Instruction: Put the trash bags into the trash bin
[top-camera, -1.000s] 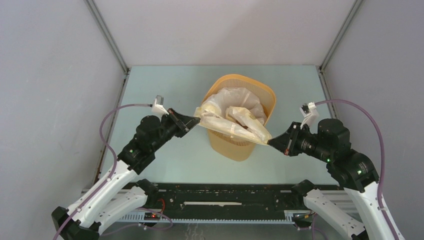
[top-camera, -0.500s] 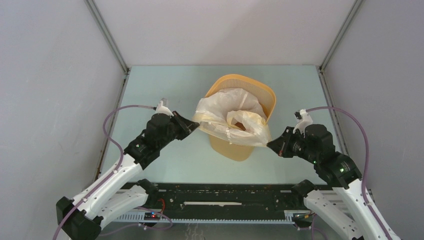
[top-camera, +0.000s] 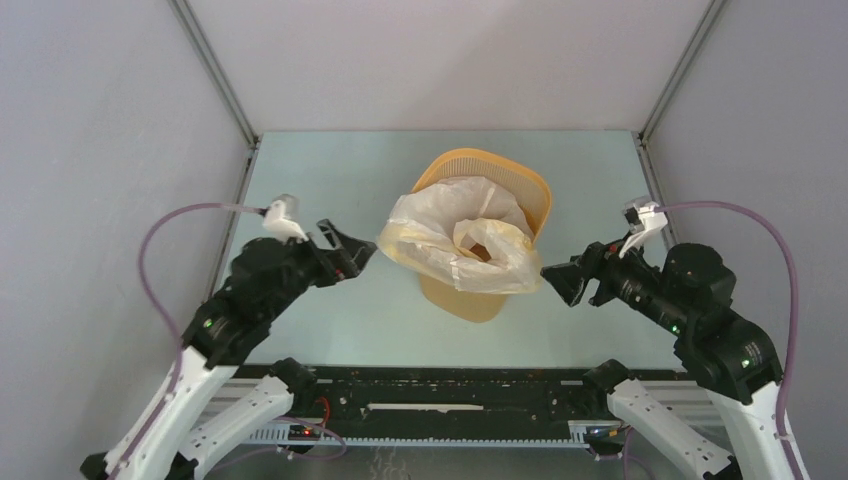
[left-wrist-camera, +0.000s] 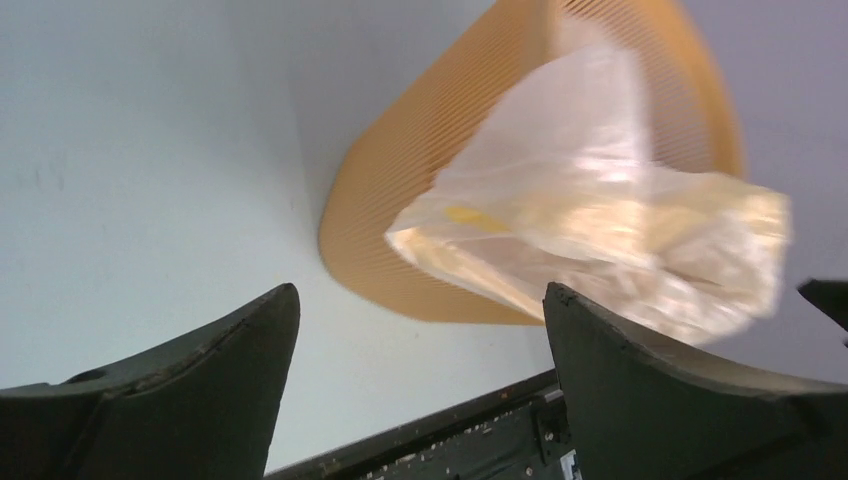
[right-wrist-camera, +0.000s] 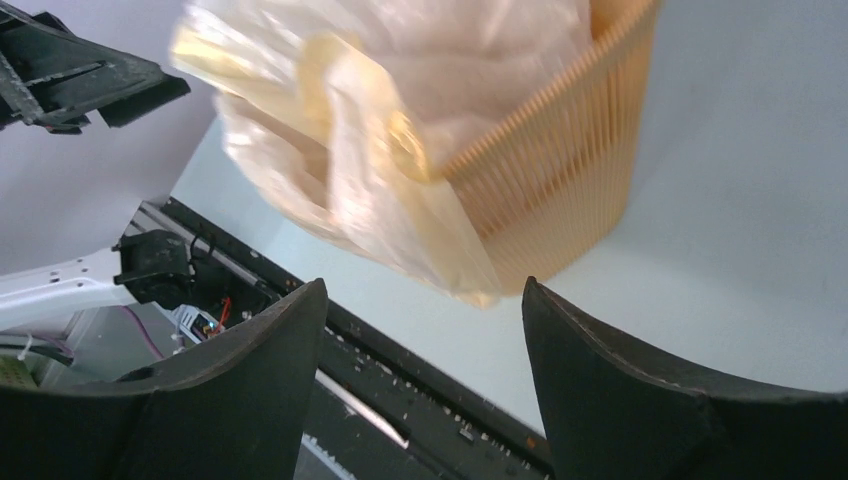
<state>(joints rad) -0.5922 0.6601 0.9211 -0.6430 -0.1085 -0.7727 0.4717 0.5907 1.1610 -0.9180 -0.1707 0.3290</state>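
Grey walls close in a pale green table (top-camera: 330, 180), and at the middle of the overhead view stands the trash bin (top-camera: 530, 190), orange-yellow, with fine vertical slots down its sides. The trash bag (top-camera: 470, 245) lies partly inside it: its crinkled cream body fills the mouth, while its lower edge, with the pale yellow band, spills over the bin's near rim and hangs down the front wall, hiding much of it. That overhang looks like the grippers' work – they pulled that edge out over the near rim and have just let it go. The left gripper (top-camera: 352, 250) sits at the left of the bag and the right gripper (top-camera: 556, 282) at its right, each just beside the film but apart from it. Both wrist views show the fingers spread wide with nothing between them, the bag and bin framed in the gap. Facing inward from opposite sides, the arms seem placed to work the bag's two ends together. By my reading the bag is in but not settled; the next move likely calls for a fresh pinch on the loose band – thin film that could slip or tug the light bin. A black rail (top-camera: 450, 400) runs along the bottom of the frame.
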